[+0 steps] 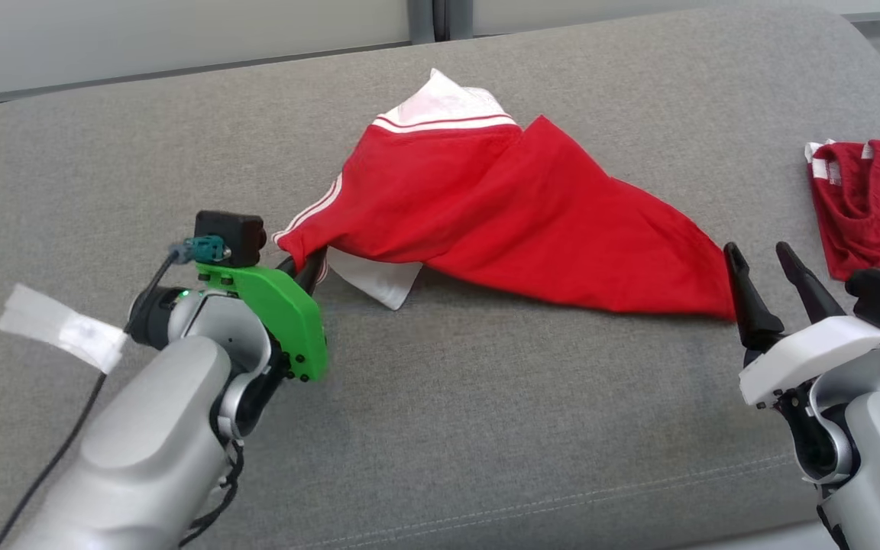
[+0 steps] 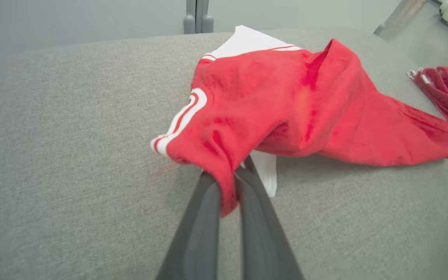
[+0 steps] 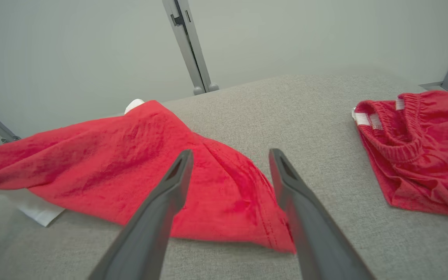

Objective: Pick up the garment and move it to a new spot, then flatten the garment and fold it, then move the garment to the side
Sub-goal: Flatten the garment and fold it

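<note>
The garment [image 1: 516,206], red with white striped trim, lies crumpled across the middle of the grey cushion [image 1: 440,428] in front of you. Your left gripper [image 1: 310,269] is pressed together on the garment's left corner, next to the striped hem. In the left wrist view you can see a fold of red cloth pinched between the two fingers [image 2: 200,225]. That corner looks raised a little off the cushion, and a white flap hangs beneath it.

Your right gripper [image 1: 758,260] is spread wide and holds nothing. Its tips sit just beside the garment's right corner, and in the right wrist view that corner lies on the cushion low between the fingers.

Red shorts [image 1: 868,206] with an elastic waistband lie at your far right, apart from the garment. A strip of white tape [image 1: 62,328] hangs on the left arm's cable [image 1: 50,466].
</note>
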You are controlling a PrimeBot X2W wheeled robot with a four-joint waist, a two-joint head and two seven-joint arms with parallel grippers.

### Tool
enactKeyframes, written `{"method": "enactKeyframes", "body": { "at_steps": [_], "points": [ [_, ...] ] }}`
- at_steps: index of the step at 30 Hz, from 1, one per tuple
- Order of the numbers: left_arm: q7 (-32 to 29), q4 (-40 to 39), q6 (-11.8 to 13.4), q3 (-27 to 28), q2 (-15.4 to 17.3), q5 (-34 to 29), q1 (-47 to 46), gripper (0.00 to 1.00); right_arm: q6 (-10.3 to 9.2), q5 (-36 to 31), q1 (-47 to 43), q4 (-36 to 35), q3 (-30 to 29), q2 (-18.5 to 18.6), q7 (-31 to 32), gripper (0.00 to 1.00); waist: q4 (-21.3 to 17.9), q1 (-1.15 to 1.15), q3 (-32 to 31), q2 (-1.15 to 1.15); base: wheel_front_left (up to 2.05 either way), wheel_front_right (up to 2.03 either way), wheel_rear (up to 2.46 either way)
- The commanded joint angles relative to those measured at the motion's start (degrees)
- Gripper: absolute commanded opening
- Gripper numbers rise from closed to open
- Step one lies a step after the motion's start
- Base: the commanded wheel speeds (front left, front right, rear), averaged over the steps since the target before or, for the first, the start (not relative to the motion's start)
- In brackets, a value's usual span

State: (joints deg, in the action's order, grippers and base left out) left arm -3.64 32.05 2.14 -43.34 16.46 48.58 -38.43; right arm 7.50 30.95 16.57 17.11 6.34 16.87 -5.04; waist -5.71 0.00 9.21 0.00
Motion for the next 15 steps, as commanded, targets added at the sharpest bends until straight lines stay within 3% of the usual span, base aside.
{"method": "enactKeyframes", "body": {
  "at_steps": [1,6,8,15],
  "points": [
    [-3.62,-2.87,0.57,-0.62,2.22,-0.45,-1.24,0.0,-0.02,-0.78,-0.23,0.07,0.42,-0.24,0.25,1.0,1.23,0.0,-0.5,0.0,0.0,0.0,0.0],
    [-17.82,-13.2,1.82,-2.23,10.11,0.39,-3.4,0.0,-0.02,-1.26,1.64,0.8,1.94,-1.32,-0.07,1.0,0.71,0.0,0.12,0.0,0.0,0.0,0.0],
    [-24.69,-16.11,3.53,-2.17,13.48,1.22,-4.35,0.0,-0.02,-1.29,2.58,1.54,3.27,-1.94,-0.41,1.0,-0.15,0.0,0.47,0.0,0.0,0.0,0.0],
    [-32.26,-13.2,7.17,-0.51,16.82,3.34,-6.78,0.0,-0.02,-0.31,5.72,2.7,6.34,-2.56,-1.25,1.0,-3.8,0.0,2.52,0.0,0.0,0.0,0.0]
  ]
}}
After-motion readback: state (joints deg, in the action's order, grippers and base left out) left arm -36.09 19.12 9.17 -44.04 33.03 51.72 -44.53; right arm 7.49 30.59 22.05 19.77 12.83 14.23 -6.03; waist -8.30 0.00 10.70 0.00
